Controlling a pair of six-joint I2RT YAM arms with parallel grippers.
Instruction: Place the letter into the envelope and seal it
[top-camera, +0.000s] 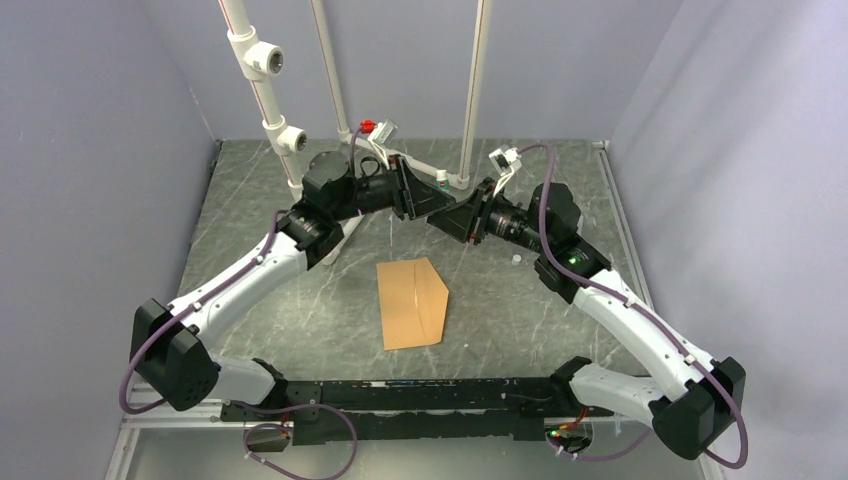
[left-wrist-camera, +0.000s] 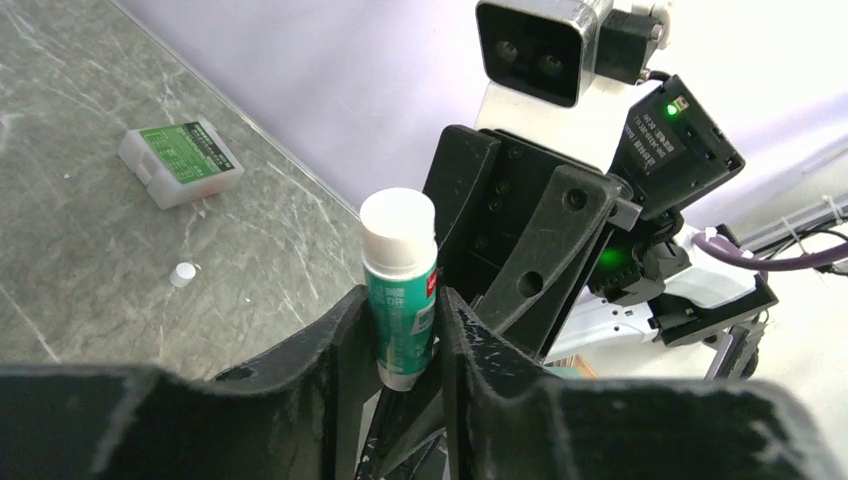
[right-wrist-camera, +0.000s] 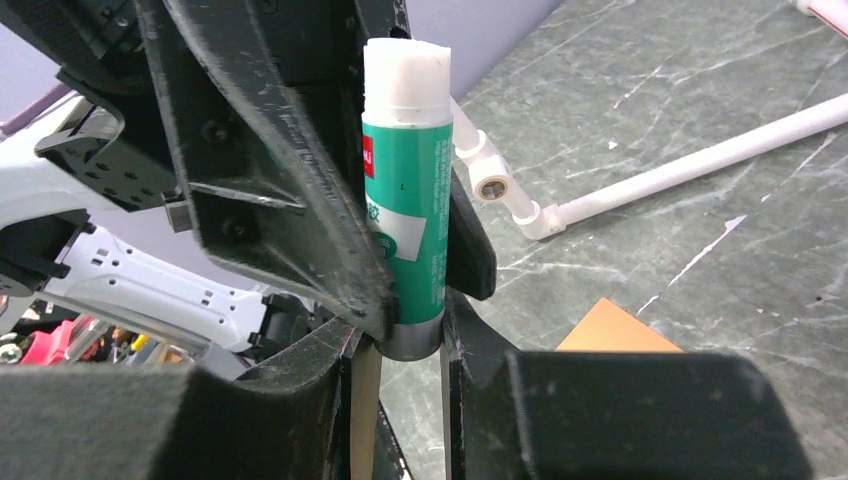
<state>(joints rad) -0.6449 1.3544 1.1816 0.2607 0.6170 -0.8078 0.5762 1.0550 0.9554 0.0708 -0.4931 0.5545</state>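
1. Nearest in the left wrist view: the left gripper (left-wrist-camera: 403, 322), its two black fingers pressed against either side of a glue stick (left-wrist-camera: 398, 290), clamped on its lower part.
2. On the stick's green body: white lettering and a small red patch, both too blurred to read. Above it, a smooth white end standing clear of the fingers.
3. Just behind the stick there: the right gripper (right-wrist-camera: 400, 335), with green lights lit on its wrist and a label in tiny print that cannot be read.
4. In the right wrist view, closed on the stick's grey base from both sides. The left arm's fingers grip the green body higher up, so both claws are shut on the one stick.
5. On the marbled table (left-wrist-camera: 90, 250): a small white box (left-wrist-camera: 181, 160) with a green label, its text illegible. Nearer, a tiny white round piece (left-wrist-camera: 182, 273), too small to identify.
6. From above: the envelope (top-camera: 412, 303) lying flat at mid-table, well apart from both claws, which meet above the far half. Pointed flap toward the right arm. Cannot tell whether the flap is folded down or what lies inside.
7. In the right wrist view, only one brown corner of it shows, the rest cut off by the fingers.
8. White pipes (right-wrist-camera: 700, 165) lying across the far table.
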